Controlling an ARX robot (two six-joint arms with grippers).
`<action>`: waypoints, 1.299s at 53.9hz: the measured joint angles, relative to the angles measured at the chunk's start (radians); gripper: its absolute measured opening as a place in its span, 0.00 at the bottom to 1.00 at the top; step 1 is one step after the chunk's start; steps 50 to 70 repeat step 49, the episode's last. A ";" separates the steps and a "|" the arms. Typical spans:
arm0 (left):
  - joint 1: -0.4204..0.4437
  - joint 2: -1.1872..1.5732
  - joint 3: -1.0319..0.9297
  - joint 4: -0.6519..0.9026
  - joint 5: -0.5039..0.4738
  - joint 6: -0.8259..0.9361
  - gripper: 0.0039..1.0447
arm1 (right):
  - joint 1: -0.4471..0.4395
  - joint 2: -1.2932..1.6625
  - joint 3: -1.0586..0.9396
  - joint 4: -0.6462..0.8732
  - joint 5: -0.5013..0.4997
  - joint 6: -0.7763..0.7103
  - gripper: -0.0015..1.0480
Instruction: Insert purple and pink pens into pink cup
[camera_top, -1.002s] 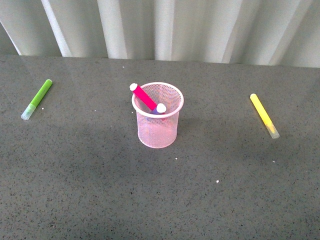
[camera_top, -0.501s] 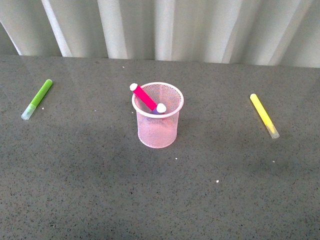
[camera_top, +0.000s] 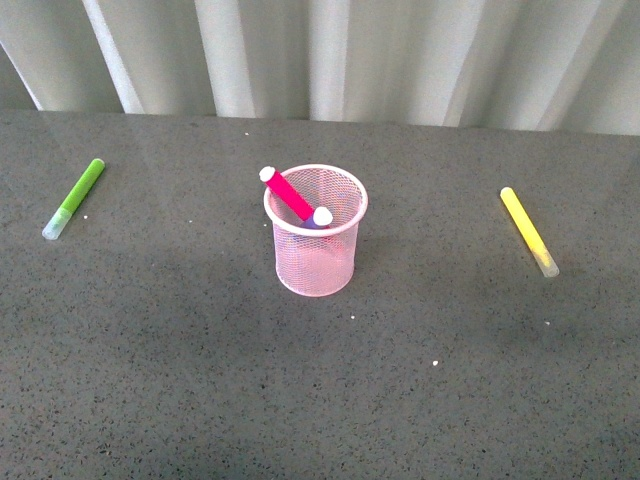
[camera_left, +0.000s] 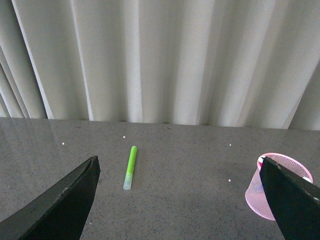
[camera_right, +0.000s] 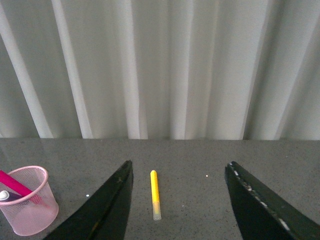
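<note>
The pink cup (camera_top: 316, 248) stands upright in the middle of the dark table. The pink pen (camera_top: 289, 193) leans inside it, its capped end over the far-left rim. The purple pen (camera_top: 315, 223) stands inside too, only its white cap and a bit of purple showing. The cup also shows in the left wrist view (camera_left: 260, 196) and in the right wrist view (camera_right: 30, 207), with the pink pen (camera_right: 15, 184) in it. Neither arm shows in the front view. My left gripper (camera_left: 180, 200) and right gripper (camera_right: 177, 205) are open, empty and away from the cup.
A lime-green marker (camera_top: 74, 198) lies at the table's left; it also shows in the left wrist view (camera_left: 130, 166). A yellow marker (camera_top: 528, 231) lies at the right; it also shows in the right wrist view (camera_right: 155, 194). A pale pleated curtain (camera_top: 330, 55) hangs behind the table's far edge.
</note>
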 joint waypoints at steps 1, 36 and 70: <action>0.000 0.000 0.000 0.000 0.000 0.000 0.94 | 0.000 0.000 0.000 0.000 0.000 0.000 0.62; 0.000 0.000 0.000 0.000 0.000 0.000 0.94 | 0.000 0.000 0.000 0.000 0.000 0.001 0.93; 0.000 0.000 0.000 0.000 0.000 0.000 0.94 | 0.000 0.000 0.000 0.000 0.000 0.001 0.93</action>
